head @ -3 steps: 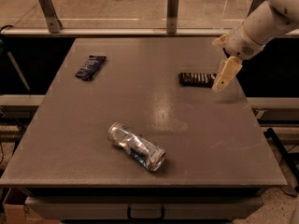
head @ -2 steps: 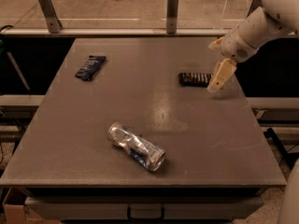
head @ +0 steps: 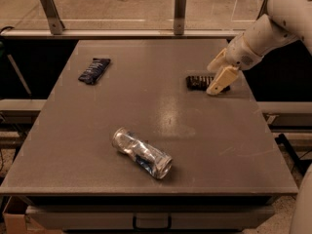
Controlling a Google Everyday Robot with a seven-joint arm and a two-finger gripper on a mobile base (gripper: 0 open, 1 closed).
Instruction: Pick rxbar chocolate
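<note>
The rxbar chocolate is a flat black bar with pale lettering, lying on the grey table at the right side. My gripper comes in from the upper right on a white arm and hangs over the bar's right end. Its two pale fingers are spread apart, the nearer one covering the bar's right part. The gripper is open and holds nothing.
A dark blue crinkled wrapper lies at the far left of the table. A silver can lies near the front middle. A rail with two metal posts runs behind the table's far edge.
The gripper has moved a little left and down, so that it now overlaps the right end of the black bar. The bar, wrapper and can have not moved.
</note>
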